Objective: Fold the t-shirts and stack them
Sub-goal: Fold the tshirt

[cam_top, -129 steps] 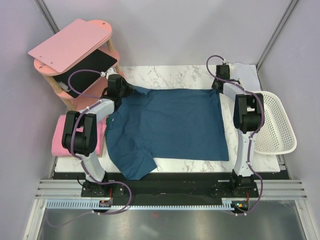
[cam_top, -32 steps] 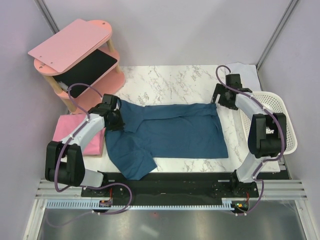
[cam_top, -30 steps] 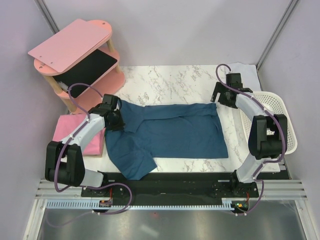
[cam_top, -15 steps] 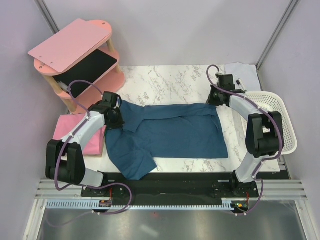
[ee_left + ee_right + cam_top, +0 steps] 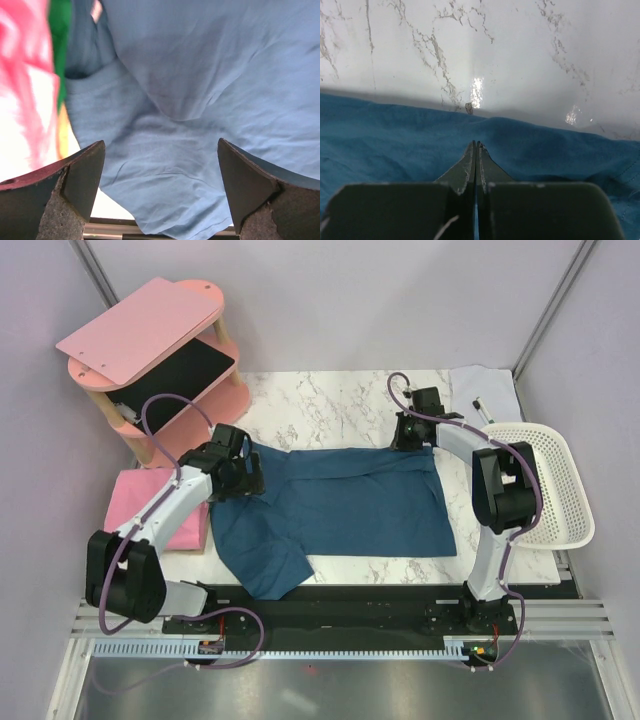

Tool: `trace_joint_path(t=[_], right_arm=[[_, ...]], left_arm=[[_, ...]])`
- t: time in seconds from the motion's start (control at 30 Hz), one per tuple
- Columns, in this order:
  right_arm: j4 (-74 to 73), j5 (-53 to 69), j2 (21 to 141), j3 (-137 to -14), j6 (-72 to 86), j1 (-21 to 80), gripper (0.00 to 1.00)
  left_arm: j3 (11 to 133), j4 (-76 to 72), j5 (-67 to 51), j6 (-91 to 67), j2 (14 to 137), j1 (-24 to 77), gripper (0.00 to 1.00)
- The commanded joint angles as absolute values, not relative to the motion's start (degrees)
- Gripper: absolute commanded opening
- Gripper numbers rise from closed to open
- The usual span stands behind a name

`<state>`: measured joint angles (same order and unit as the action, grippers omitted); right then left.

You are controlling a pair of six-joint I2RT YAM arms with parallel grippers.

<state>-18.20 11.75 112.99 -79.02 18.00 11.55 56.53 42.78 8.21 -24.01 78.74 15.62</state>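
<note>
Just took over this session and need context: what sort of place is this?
Probably a robot test cell in a lab, not a home: plain grey walls box in a marble-patterned table holding a teal t-shirt, and the arms are bolted to an aluminium frame.

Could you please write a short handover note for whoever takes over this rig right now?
Left gripper: open, holding nothing, hovering over the dark teal-blue cloth t-shirt near its far left corner.
Right gripper: shut at the shirt's far edge; whether it pinches cloth is unclear.
Things: the teal shirt lies on the marble table, its far strip apparently folded over and one sleeve reaching over the near edge. The plain pink t-shirt sits as a compact bundle at the table's left edge.
Done: pink shirt folded and stacked on the green and yellow ones; on the teal one, at most a first fold.
Left: finish folding the teal shirt, then add it to the stack.
</note>
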Motion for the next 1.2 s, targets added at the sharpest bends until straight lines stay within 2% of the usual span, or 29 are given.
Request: trace_joint_path(t=[0.0, 0.07, 0.17, 0.2, 0.27, 0.4, 0.83, 1.17], right_arm=[[-17.67, 10.11, 114.96, -81.03, 17.67, 11.25, 0.00], [-18.10, 9.76, 116.19, -81.91, 17.58, 11.34, 0.00], [-19.77, 8.27, 118.03, -83.05, 17.23, 11.34, 0.00], [-20.12, 7.74, 118.39, -83.14, 17.05, 11.25, 0.00], [-20.83, 6.25, 119.09, -83.32, 17.05, 11.25, 0.00], [-22.32, 2.82, 119.97, -83.76, 16.88, 11.25, 0.00], [-25.48, -4.31, 124.27, -87.44, 18.19, 9.06, 0.00], [-27.24, -4.40, 129.90, -94.47, 19.42, 5.28, 0.00]], left_arm=[[63.97, 40.60, 14.50, -22.59, 78.38, 15.91, 0.99], [67.30, 39.04, 15.46, -21.98, 82.50, 15.91, 0.98], [73.53, 38.76, 15.47, -20.14, 90.83, 15.91, 0.83], [75.13, 38.85, 15.29, -19.78, 92.79, 16.00, 0.61], [79.51, 38.76, 15.82, -19.60, 97.01, 16.00, 0.02], [86.03, 42.00, 15.73, -18.81, 107.11, 16.00, 0.02], [96.05, 47.98, 18.98, -15.47, 122.60, 17.49, 0.02], [126.36, 58.79, 21.62, -13.18, 142.37, 21.09, 0.02]])
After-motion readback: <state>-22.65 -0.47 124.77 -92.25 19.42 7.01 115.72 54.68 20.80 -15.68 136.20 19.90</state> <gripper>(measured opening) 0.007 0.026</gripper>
